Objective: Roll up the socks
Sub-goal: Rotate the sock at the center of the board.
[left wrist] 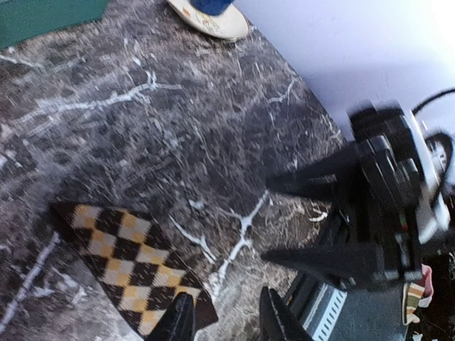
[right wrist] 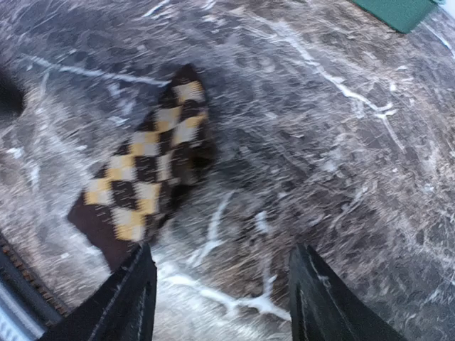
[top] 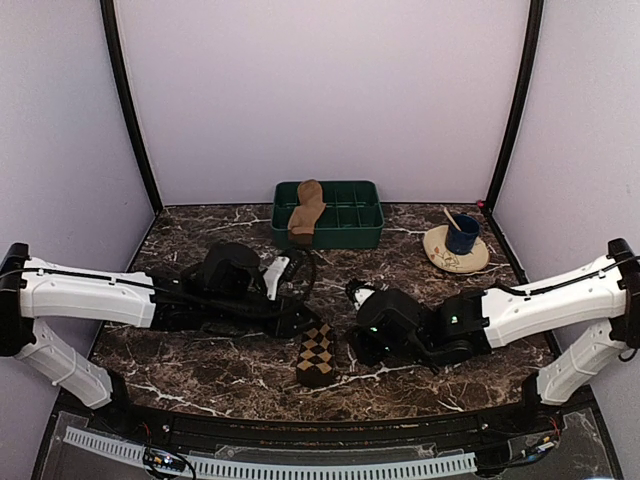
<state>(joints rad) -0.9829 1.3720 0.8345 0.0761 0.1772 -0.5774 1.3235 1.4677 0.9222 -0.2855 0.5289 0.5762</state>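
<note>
Plainly no roll is made yet, and the step in hand looks like the approach; at left, the left gripper [left wrist: 225, 297] hangs well up, jaws parted and empty, one finger raised near the flat, soft argyle sock of dark brown and tan diamonds [top: 317, 355], which lies on the dark, white-veined marble-look table [top: 200, 365] between the arms. Behind, the plain tan-brown sock [top: 306, 212] droops limp over the rim of the green plastic compartment tray [top: 362, 236]; the right gripper [right wrist: 224, 273] is spread wide, holding nothing. Next, I judge, one end wants pinning while the other is turned over; thin knit may slip.
</note>
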